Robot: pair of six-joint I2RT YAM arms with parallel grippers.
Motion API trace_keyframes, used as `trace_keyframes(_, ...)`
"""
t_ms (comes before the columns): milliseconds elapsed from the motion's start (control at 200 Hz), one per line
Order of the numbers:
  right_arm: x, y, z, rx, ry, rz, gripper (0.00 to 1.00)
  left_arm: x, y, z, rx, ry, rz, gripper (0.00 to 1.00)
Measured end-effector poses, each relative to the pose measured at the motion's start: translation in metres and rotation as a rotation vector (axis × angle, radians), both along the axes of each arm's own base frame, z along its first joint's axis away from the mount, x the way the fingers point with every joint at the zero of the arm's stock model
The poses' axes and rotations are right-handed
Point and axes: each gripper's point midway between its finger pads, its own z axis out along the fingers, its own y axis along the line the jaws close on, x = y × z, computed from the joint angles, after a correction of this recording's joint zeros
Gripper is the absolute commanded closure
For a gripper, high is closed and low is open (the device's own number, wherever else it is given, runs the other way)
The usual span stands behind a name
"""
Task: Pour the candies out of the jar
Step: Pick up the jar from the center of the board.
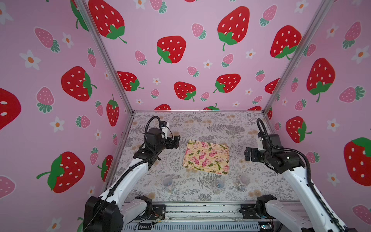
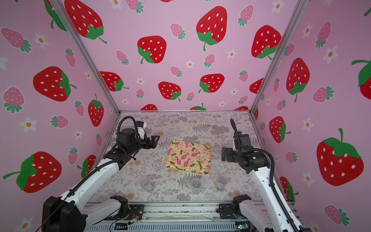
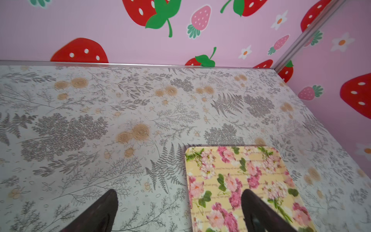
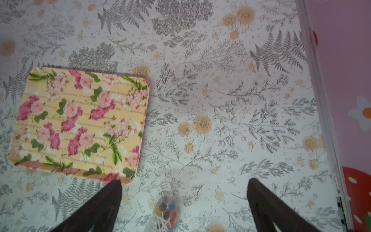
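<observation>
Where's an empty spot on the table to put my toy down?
The biggest bare patch lies between the yellow flowered rectangular tray and the back wall. More bare table runs between the tray and the right wall, though the open right gripper hangs over it. The near edge is crowded: three small clear round jars stand in a row there.

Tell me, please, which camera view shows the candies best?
The right wrist view: the candies show coloured heads and white sticks inside a clear jar. In both top views they are only blurry specks; the left wrist view shows none.
</observation>
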Motion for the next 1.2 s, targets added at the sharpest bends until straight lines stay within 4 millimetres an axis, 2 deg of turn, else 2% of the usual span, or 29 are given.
trace_keyframes(170, -0.037, 0.001, -0.008, 0.018, 0.097, -0.023, 0.0, -0.011, -0.025, -0.017, -0.013, 0.055, -0.075, 0.01)
trace_keyframes(475, -0.065, 0.011, -0.026, 0.015, 0.227, -0.012, 0.03, -0.023, -0.06, -0.042, -0.014, 0.135, -0.171, 0.01)
trace_keyframes(725, -0.078, 0.016, -0.042, 0.034, 0.303, -0.005, 0.05, -0.026, -0.066, -0.042, -0.023, 0.14, -0.181, 0.01)
trace_keyframes(1201, -0.093, 0.023, -0.055, 0.045, 0.392, 0.006, 0.13, -0.027, -0.072, -0.037, -0.071, 0.136, -0.187, 0.01)
